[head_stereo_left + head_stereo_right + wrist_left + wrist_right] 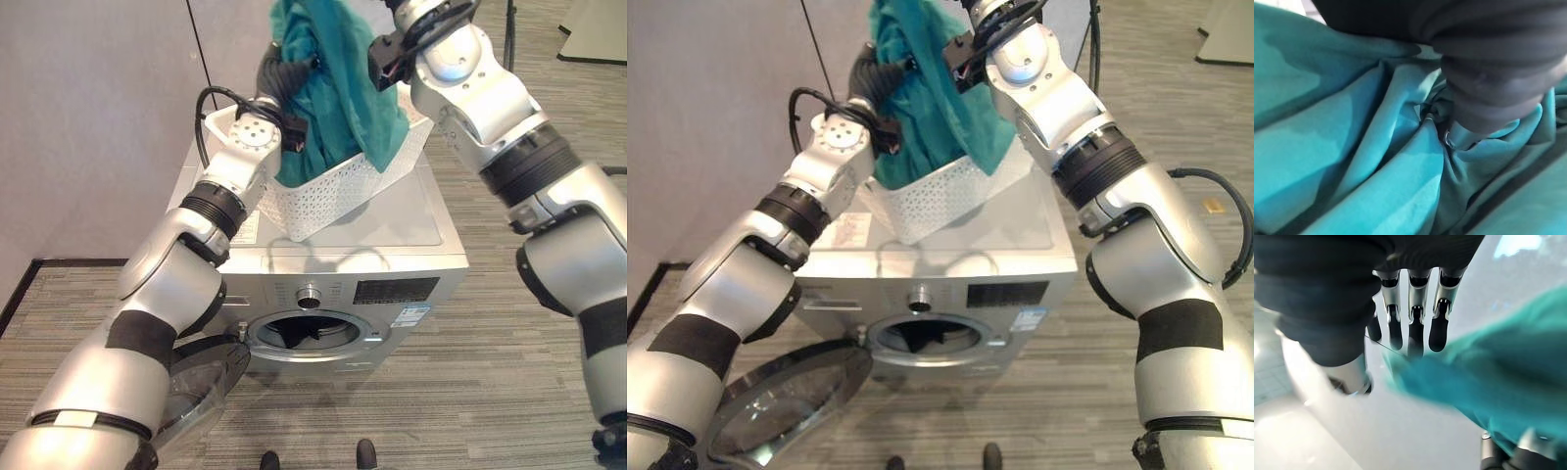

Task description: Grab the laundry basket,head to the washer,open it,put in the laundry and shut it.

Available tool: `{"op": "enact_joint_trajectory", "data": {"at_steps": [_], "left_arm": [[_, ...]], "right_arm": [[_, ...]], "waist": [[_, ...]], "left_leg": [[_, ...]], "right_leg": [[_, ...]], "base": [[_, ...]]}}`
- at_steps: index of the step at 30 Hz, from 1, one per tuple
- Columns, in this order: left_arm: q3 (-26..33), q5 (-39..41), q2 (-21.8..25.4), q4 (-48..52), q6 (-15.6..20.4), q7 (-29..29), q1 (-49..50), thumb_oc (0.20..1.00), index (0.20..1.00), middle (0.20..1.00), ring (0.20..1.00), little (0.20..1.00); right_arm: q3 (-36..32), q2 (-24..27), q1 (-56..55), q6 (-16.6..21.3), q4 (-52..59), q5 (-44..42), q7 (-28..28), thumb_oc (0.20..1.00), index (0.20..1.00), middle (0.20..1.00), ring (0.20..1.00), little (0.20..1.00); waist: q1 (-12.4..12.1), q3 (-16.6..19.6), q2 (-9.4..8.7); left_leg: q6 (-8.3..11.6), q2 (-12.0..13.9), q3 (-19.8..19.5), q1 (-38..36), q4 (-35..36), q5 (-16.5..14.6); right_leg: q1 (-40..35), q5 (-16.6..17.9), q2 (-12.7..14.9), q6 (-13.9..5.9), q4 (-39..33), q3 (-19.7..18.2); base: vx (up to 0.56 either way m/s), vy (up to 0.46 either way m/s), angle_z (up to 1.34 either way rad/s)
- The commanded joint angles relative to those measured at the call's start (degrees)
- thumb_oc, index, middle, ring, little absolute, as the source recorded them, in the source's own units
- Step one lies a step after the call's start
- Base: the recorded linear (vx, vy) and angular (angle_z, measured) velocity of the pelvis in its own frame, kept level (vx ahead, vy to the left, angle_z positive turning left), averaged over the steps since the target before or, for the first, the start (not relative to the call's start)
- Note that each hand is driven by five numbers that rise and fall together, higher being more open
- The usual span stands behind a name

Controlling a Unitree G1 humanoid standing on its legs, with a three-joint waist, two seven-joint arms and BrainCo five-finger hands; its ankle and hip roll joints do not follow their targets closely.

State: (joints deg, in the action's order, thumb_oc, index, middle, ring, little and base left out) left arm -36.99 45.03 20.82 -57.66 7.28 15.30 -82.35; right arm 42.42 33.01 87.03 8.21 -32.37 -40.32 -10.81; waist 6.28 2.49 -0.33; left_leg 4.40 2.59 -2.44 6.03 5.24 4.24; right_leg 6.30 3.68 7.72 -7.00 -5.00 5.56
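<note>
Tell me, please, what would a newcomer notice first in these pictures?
First, the teal cloth lifted high out of the white basket, which stands on top of the washer. The left robot hand is buried in the cloth's folds; the right robot hand has straight fingers beside it. Below, the washer door hangs open.

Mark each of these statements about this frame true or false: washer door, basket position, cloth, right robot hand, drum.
1. The washer door is closed. False: it hangs open at the front, lower left of the drum opening.
2. The white laundry basket sits on top of the washer. True.
3. The teal cloth lies on the floor. False: it is lifted above the basket, part still inside.
4. The right robot hand has straight fingers beside the cloth. True.
5. Something dark already shows inside the drum opening. True.
6. The left robot hand is away from the cloth. False: it is buried in its folds.
</note>
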Motion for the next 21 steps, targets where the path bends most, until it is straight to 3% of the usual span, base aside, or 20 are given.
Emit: {"op": "enact_joint_trajectory", "data": {"at_steps": [1,7,12,17,21], "left_arm": [[1.90,0.67,3.64,-1.81,7.40,2.53,-8.46,0.200,0.200,0.200,0.200,0.200],[6.07,-0.38,9.24,8.63,11.86,5.07,-5.56,0.200,0.200,0.200,0.200,0.200],[6.34,-2.25,10.13,13.40,12.87,5.01,-4.85,0.200,0.200,0.200,0.200,0.200],[4.79,-2.53,9.77,13.38,12.63,3.86,-5.21,0.200,0.200,0.200,0.200,0.200],[2.19,-2.72,9.02,12.43,12.41,2.40,-6.54,0.200,0.200,0.200,0.200,0.200]], "right_arm": [[-2.96,3.71,2.63,6.70,-2.98,-3.52,-1.36,1.000,1.000,1.000,1.000,1.000],[-15.86,7.79,-14.65,11.41,13.50,0.08,-3.24,1.000,1.000,1.000,1.000,1.000],[-21.50,10.65,-26.90,11.16,20.08,3.49,-1.88,1.000,1.000,1.000,1.000,1.000],[-18.22,14.05,-26.69,8.60,15.90,6.00,-0.60,1.000,1.000,1.000,1.000,1.000],[-9.24,17.22,-20.40,4.56,5.57,10.07,1.28,1.000,1.000,1.000,1.000,1.000]], "waist": [[0.14,0.59,0.13],[1.31,0.42,1.65],[1.82,0.50,2.18],[1.44,0.56,1.85],[0.63,0.46,1.04]], "left_leg": [[-0.32,0.97,-0.73,-1.85,-0.24,-5.02],[-0.87,0.79,-0.09,-2.42,-0.24,-5.92],[-1.08,0.60,-0.32,-2.56,-0.24,-6.11],[-1.13,0.55,-0.56,-2.54,-0.24,-5.99],[-0.96,0.57,-0.80,-2.48,-0.24,-5.62]], "right_leg": [[-1.93,-2.08,0.01,-1.82,0.00,0.19],[-2.05,-2.16,0.34,-1.78,0.00,-0.14],[-2.44,-2.27,0.65,-1.84,0.00,0.23],[-2.60,-2.22,0.80,-1.99,0.00,0.66],[-2.80,-2.03,0.90,-2.04,0.00,1.03]], "base": [[0.01,0.016,-0.04],[0.01,0.013,-0.02],[0.00,0.001,-0.01],[0.00,0.000,0.00],[0.00,0.000,0.00]]}}
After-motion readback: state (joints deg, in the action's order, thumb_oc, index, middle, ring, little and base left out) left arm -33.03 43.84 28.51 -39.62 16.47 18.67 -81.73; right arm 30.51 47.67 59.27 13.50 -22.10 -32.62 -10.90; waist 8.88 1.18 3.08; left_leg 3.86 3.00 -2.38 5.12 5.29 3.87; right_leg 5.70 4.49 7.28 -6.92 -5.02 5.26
